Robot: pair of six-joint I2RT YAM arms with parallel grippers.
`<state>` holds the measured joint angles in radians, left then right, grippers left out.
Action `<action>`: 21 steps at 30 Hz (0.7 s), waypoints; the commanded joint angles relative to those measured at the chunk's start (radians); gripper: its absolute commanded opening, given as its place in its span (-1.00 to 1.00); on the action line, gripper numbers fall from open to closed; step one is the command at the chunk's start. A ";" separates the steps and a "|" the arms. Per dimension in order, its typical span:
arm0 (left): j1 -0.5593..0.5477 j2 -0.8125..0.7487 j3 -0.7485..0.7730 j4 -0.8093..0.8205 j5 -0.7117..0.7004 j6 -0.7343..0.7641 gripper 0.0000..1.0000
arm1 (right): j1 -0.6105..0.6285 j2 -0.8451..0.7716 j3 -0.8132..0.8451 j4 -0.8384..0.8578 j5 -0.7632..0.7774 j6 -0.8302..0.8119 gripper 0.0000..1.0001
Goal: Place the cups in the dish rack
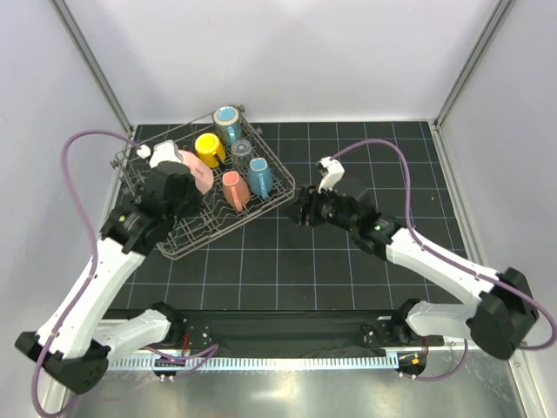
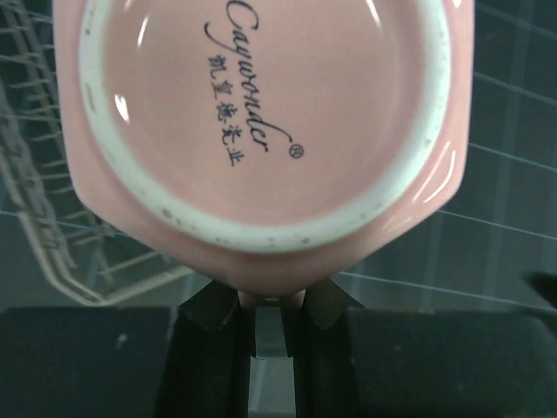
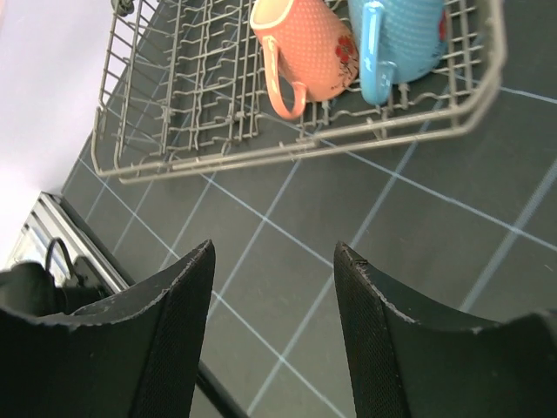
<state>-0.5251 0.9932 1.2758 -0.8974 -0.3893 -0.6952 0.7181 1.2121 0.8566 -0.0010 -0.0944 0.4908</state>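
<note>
The grey wire dish rack [image 1: 187,233] stands at the back left and shows in the right wrist view [image 3: 296,150]. In it are a light blue cup, a yellow cup [image 1: 210,148], a clear tumbler [image 1: 241,150], a blue mug [image 1: 259,177] and a salmon-pink mug [image 1: 234,189]. My left gripper [image 1: 180,181] is shut on a pale pink cup [image 1: 195,169] over the rack's left part. That cup's base [image 2: 261,113] fills the left wrist view, and the fingers [image 2: 209,306] pinch its handle. My right gripper [image 1: 301,210] is open and empty above the mat, right of the rack.
The black gridded mat [image 1: 348,270] covers the table. White walls with metal corner posts [image 1: 96,70] close in the back and sides. A rail [image 1: 287,359] runs along the near edge by the arm bases. The rack's near rim [image 3: 261,157] lies just ahead of my right fingers.
</note>
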 commanded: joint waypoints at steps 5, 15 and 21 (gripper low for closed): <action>0.182 0.119 -0.026 0.196 -0.146 0.161 -0.99 | 0.000 -0.169 -0.019 -0.134 0.090 -0.087 0.17; 0.404 0.375 -0.056 0.342 -0.059 0.070 -1.00 | -0.019 -0.261 -0.039 -0.192 0.139 -0.124 0.17; 0.425 0.502 0.009 0.379 -0.100 0.059 -0.99 | -0.029 -0.286 -0.048 -0.205 0.137 -0.136 0.16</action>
<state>-0.1146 1.4796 1.1957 -0.6506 -0.4267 -0.6128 0.6968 0.9565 0.8154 -0.2104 0.0242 0.3813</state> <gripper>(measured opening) 0.164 0.584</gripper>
